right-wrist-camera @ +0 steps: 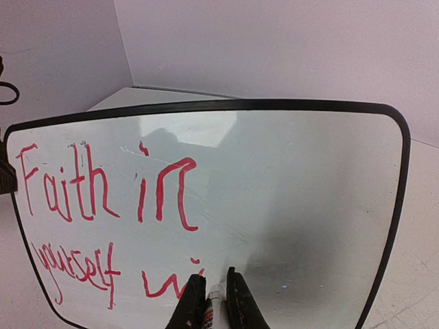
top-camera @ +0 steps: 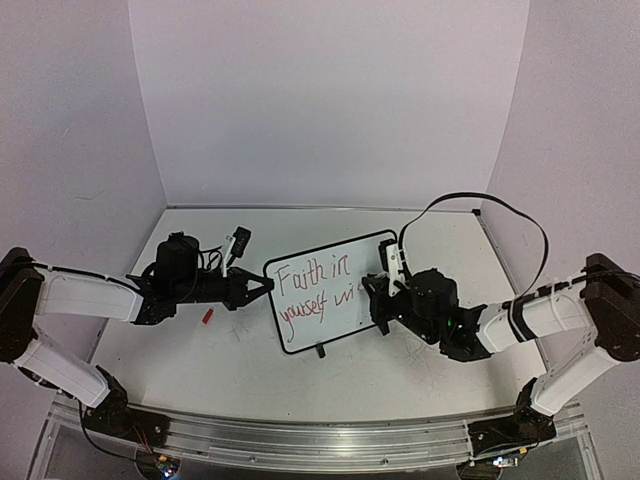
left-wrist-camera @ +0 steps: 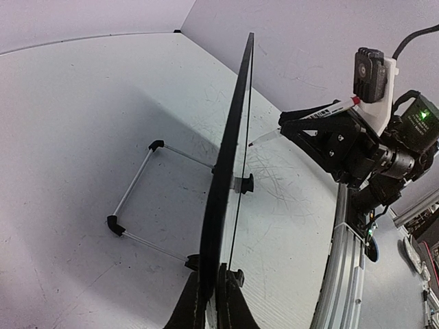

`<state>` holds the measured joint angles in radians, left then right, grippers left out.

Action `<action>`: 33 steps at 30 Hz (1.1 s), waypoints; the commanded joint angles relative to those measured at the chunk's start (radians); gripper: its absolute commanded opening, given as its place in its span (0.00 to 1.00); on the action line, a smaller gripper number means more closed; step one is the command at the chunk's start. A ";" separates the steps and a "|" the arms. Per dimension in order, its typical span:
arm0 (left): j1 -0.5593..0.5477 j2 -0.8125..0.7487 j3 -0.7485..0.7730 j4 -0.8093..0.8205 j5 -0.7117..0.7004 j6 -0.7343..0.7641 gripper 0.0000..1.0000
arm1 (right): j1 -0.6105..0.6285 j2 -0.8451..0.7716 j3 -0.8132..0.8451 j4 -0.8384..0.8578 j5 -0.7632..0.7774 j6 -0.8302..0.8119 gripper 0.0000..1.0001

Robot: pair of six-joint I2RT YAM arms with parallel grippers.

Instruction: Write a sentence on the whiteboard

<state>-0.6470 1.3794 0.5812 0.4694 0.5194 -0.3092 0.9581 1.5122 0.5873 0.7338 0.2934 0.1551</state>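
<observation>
The whiteboard (top-camera: 320, 330) stands tilted at mid-table on its wire stand (left-wrist-camera: 134, 185), with "Faith in yourself wi" written on it in red. My left gripper (top-camera: 268, 287) is shut on the board's left edge. In the left wrist view the whiteboard (left-wrist-camera: 230, 157) is edge-on, with my left gripper's (left-wrist-camera: 212, 301) jaws on either side of its frame. My right gripper (top-camera: 378, 300) is shut on a red marker (right-wrist-camera: 211, 312). The marker's tip sits at the whiteboard's (right-wrist-camera: 295, 192) face, just right of the "wi". From the left wrist, the marker (left-wrist-camera: 329, 110) slants toward the board out of my right gripper (left-wrist-camera: 285, 125).
A small red cap (top-camera: 208, 315) lies on the table below the left arm. A black cable (top-camera: 500, 205) loops above the right arm. White walls close the back and sides. An aluminium rail (top-camera: 320, 430) runs along the near edge.
</observation>
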 commanded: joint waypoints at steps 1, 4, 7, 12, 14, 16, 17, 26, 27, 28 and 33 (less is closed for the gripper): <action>-0.001 -0.019 0.023 -0.016 -0.026 0.048 0.00 | -0.003 0.019 0.050 0.051 -0.008 -0.015 0.00; -0.002 -0.019 0.023 -0.017 -0.027 0.048 0.00 | -0.005 0.026 0.059 0.054 -0.005 -0.019 0.00; -0.002 -0.022 0.021 -0.017 -0.026 0.048 0.00 | -0.007 0.039 0.065 0.055 0.004 -0.019 0.00; -0.001 -0.024 0.020 -0.019 -0.027 0.048 0.00 | -0.008 0.052 0.065 0.051 0.019 -0.015 0.00; -0.001 -0.023 0.022 -0.019 -0.026 0.048 0.00 | -0.008 0.057 0.067 0.039 0.026 -0.014 0.00; -0.002 -0.022 0.023 -0.019 -0.026 0.049 0.00 | -0.008 0.060 0.064 0.034 0.031 -0.011 0.00; -0.002 -0.023 0.023 -0.018 -0.026 0.050 0.00 | -0.008 0.062 0.062 0.031 0.033 -0.009 0.00; -0.001 -0.019 0.026 -0.020 -0.026 0.051 0.00 | -0.005 0.050 0.025 -0.001 0.016 0.039 0.00; -0.002 -0.019 0.026 -0.020 -0.026 0.051 0.00 | -0.004 0.049 0.017 -0.003 0.013 0.045 0.00; -0.002 -0.018 0.027 -0.020 -0.027 0.051 0.00 | -0.002 0.047 0.013 -0.004 0.012 0.048 0.00; -0.002 -0.016 0.029 -0.020 -0.025 0.051 0.00 | 0.005 0.050 0.003 -0.005 0.008 0.061 0.00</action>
<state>-0.6472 1.3792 0.5812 0.4633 0.5194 -0.3091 0.9573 1.5562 0.5992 0.7363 0.2962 0.1926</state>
